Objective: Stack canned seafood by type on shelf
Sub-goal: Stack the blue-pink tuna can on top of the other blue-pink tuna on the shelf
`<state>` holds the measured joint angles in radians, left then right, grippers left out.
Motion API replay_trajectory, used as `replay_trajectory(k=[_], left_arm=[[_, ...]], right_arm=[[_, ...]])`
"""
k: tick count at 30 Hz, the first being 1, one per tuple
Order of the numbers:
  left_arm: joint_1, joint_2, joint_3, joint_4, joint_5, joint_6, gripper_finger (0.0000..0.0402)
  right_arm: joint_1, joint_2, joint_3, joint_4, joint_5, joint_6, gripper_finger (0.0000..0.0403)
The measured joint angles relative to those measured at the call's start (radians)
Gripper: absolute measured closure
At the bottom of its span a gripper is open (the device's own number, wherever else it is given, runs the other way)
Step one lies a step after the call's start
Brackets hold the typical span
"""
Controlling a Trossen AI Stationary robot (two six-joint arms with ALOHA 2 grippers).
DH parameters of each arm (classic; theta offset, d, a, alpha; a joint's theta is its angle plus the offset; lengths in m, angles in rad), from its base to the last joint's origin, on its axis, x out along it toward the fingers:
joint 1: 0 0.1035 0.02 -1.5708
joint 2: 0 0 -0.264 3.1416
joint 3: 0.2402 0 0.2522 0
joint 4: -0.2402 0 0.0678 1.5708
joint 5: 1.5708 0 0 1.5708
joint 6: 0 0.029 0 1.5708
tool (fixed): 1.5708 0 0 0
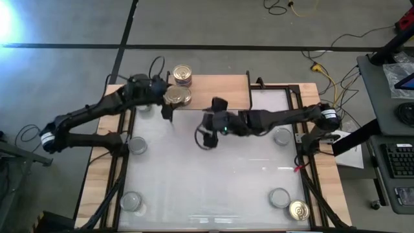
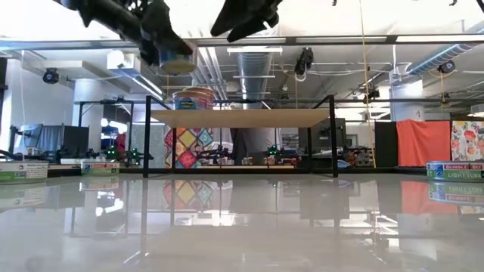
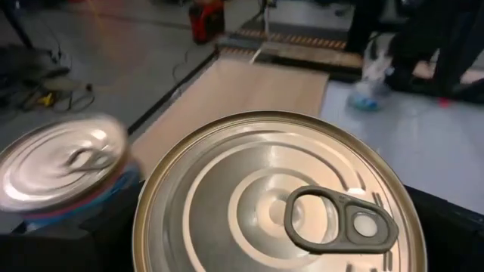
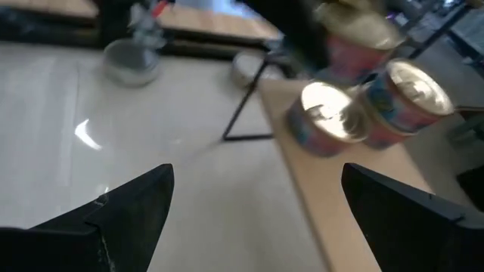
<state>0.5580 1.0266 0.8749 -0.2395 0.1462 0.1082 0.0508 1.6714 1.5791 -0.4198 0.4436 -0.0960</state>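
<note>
The shelf stands at the table's far edge, its wooden board on thin black legs. Three cans with gold lids and pink-blue labels stand on the board's left end, two of them stacked. My left gripper is shut on a fourth gold-lidded can, held a little above the board. My right gripper hangs open and empty over the table, just in front of the shelf. My left gripper holds the gold-lidded can by its side wall, one finger on each side just under the rim. The fingers come slanting from the table's left, nearly level. The can stands upright, lid up, lifted clear of the shelf's board.
Several silver-lidded tins lie scattered on the white table top, and a gold-lidded one sits at the near right corner. The right half of the shelf's board is bare.
</note>
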Motion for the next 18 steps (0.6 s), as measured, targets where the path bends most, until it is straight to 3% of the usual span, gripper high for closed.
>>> replay_trajectory(k=[6, 10, 14, 18], left_arm=[[0.06, 0.056, 0.015, 0.005, 0.07, 0.079, 0.0011], [0.085, 0.095, 0.01, 0.006, 0.118, 0.137, 0.0011], [0.121, 0.129, 0.012, 0.045, 0.182, 0.158, 0.0012], [0.152, 0.167, 0.015, 0.095, 0.199, 0.176, 0.0012]], right_arm=[[-0.097, 0.0, 0.0, 0.152, -0.074, -0.015, 0.003], [-0.16, 0.0, 0.0, 0.246, -0.12, 0.107, 0.0037], [-0.218, 0.007, 0.0, 0.291, -0.196, 0.252, 0.0066], [-0.252, 0.036, 0.0, 0.33, -0.24, 0.27, 0.0114]])
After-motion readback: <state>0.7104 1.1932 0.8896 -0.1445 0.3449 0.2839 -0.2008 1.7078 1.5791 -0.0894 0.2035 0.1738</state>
